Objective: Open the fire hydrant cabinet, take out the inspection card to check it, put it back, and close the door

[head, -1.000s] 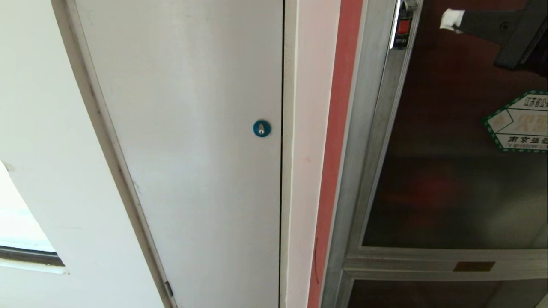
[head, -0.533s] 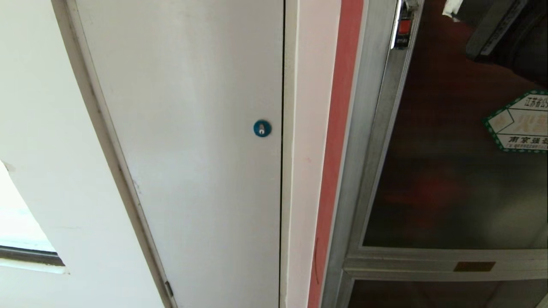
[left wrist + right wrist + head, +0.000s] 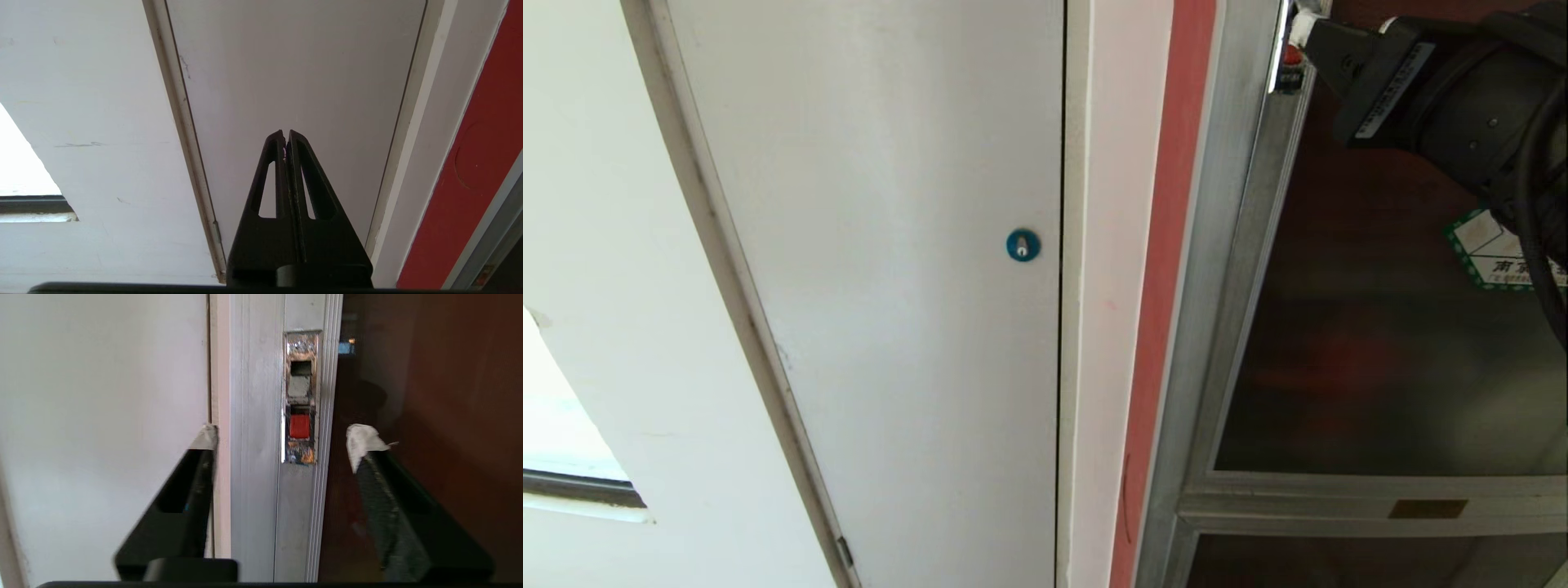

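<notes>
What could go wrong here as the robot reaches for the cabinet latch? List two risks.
1. The right gripper has its jaws open astride the door frame, not closed on the latch; closing could pinch frame instead of the red tab.
2. The taped fingertips may slip or press against the dark glass.

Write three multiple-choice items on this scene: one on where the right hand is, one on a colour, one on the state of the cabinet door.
1. Where is the right hand?
A. at the latch on the door frame
B. on the blue lock
C. at the hexagonal sticker

2. What colour is the latch's tab?
A. green
B. red
C. yellow

3. How does the door of the fire hydrant cabinet stand?
A. swung wide open
B. removed
C. shut in its frame

Answers: 1 A, the open fingers straddle the latch strip in the right wrist view. 2 B, a red tab sits low in the metal latch. 3 C, the head view shows the glass panel flush in the frame.
</notes>
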{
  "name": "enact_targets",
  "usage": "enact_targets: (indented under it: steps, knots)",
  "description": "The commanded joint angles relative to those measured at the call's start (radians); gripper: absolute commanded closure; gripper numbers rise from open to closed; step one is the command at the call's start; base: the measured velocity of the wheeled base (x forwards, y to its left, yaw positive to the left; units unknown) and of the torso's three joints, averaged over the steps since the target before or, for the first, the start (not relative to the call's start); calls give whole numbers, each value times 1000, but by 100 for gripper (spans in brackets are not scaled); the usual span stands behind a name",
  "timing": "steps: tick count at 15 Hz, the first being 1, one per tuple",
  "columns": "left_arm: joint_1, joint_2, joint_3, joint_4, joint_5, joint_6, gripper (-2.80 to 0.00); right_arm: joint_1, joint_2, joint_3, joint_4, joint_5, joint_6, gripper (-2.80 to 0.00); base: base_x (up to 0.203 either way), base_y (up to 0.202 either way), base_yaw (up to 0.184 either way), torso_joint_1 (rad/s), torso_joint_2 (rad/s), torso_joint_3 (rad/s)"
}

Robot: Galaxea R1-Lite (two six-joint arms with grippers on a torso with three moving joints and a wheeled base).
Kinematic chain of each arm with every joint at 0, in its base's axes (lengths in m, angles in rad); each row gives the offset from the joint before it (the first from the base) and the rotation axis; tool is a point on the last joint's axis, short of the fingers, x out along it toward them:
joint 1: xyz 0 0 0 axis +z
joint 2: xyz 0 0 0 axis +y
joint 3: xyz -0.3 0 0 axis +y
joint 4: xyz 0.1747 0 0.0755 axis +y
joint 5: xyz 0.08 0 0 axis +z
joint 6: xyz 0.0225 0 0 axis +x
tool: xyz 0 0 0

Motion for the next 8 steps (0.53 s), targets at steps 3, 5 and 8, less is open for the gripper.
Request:
enact_targets:
  steps: [3,5,8]
  knots:
    - [0,1,28,-1,0,0,0,-38,56,-69,-5,-1,-10,-280,0,0,0,0,0,0]
    - [0,1,28,-1,0,0,0,-59,80,-103,-5,-3,-10,-280,0,0,0,0,0,0]
    - [0,1,28,-1,0,0,0,-82,96,-114,-5,-1,-10,-280,0,0,0,0,0,0]
